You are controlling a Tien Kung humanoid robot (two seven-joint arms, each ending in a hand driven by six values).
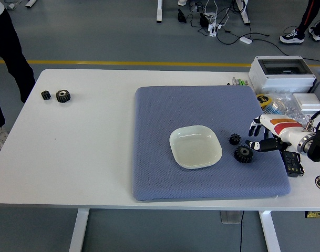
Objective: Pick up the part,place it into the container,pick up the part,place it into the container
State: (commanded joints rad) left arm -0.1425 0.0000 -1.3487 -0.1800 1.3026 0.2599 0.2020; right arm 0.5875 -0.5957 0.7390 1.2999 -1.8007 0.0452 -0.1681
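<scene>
Two black toothed gears sit on the blue textured mat (pixel 165 110), both just right of the shallow white square dish (pixel 195 146): the small black gear (pixel 235 139) nearer the dish's upper right corner, the larger black gear (pixel 243 154) just below it. The dish holds nothing, so the first pickup looks to be the step in hand. The right hand (pixel 266 137) hovers right of the gears, fingers (pixel 256 126) spread, gripping nothing. Next it must close around one gear and carry it left. Two more gears (pixel 57 95) lie far left of the dish.
</scene>
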